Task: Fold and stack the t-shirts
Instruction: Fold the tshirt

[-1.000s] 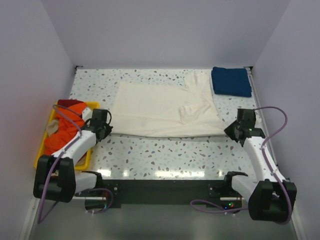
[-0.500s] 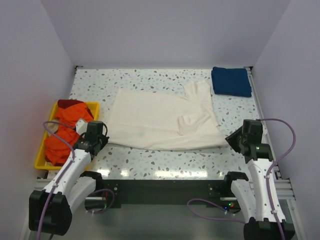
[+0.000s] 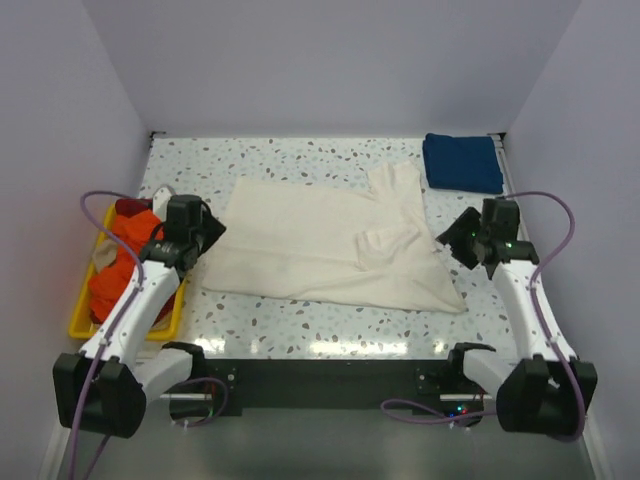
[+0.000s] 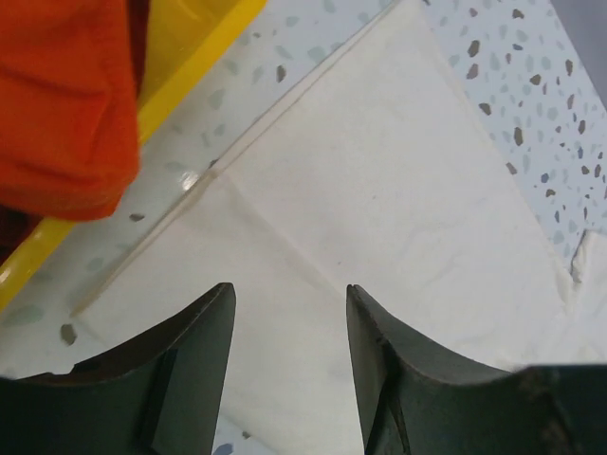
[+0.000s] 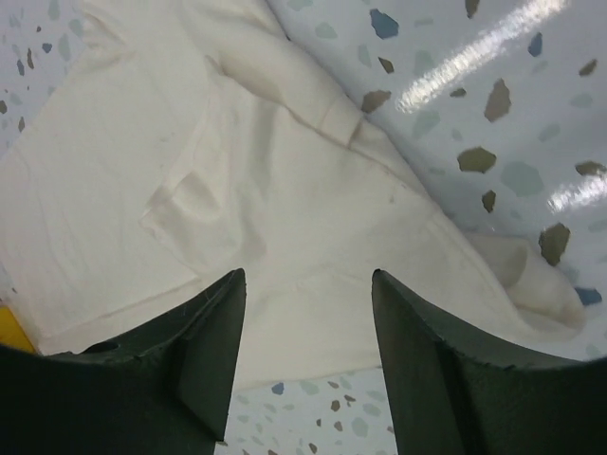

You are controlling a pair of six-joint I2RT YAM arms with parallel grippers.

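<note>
Jaws apart on both arms, nothing pinched between them. Large cream off-white cloth t-shirt [image 3: 320, 245] spread flat mid-table, mostly smooth, a small fold showing toward its right side, near right corner trailing out to a point. Left gripper [image 3: 205, 232] poised over the shirt's left edge, right gripper [image 3: 452, 238] over the right edge by the sleeve. Further out: dark blue t-shirt [image 3: 461, 163] already folded at the far right corner; crumpled orange t-shirts [image 3: 125, 265] and a dark red t-shirt [image 3: 135, 207] heaped in the yellow plastic tray [image 3: 78, 318] on the left, all on the speckled terrazzo table [image 3: 320, 325]. Soft, light, limp cloth by the look of it: likely to sag and crease if lifted from a single point, likely to slide easily on that glossy top. Best taken at the two side edges or matching corners, thin hem only, both sides at once. Against half a second back: both grippers gone from the near corners, farther into the table now. Against a full second back: shirt dragged nearer the bases, near right corner stretched out.
</note>
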